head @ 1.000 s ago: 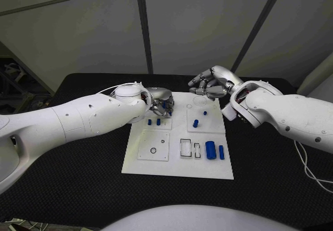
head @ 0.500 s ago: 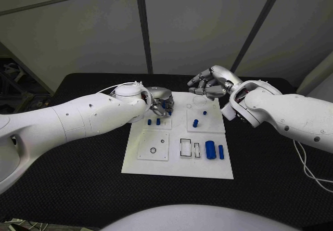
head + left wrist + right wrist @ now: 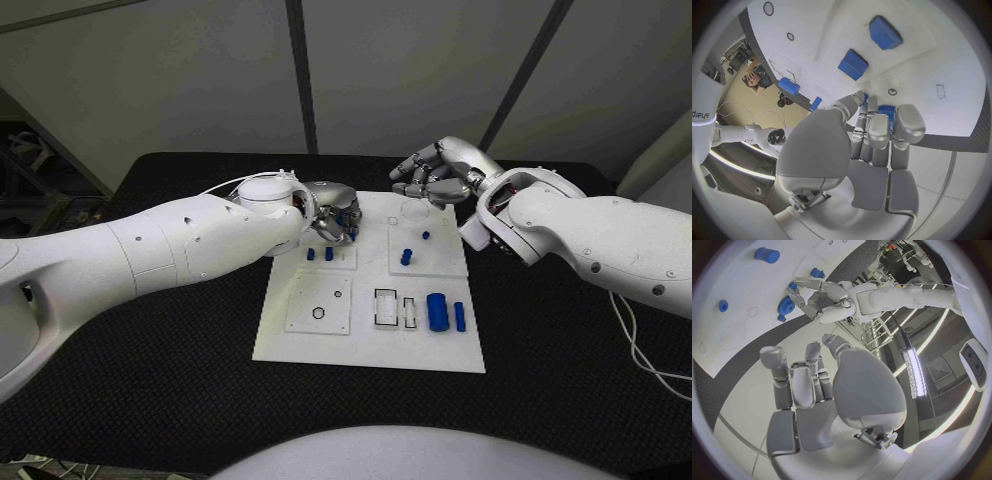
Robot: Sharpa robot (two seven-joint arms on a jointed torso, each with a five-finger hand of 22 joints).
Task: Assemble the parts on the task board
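Left hand [image 3: 335, 213] pinches a blue part [image 3: 887, 114] above centre frame; right hand [image 3: 440, 172] hovers empty, fingers apart. Seat the part slowly, square to the task board [image 3: 368, 340].

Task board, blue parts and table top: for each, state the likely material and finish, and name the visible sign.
Task board: probably rigid plastic, matte white; flat, with crisp cut-out recesses.
Blue parts: likely moulded or printed plastic, smooth with a slight sheen; uniform colour throughout.
Table: seems covered in black fabric or foam matting; dull, finely textured, no reflections.
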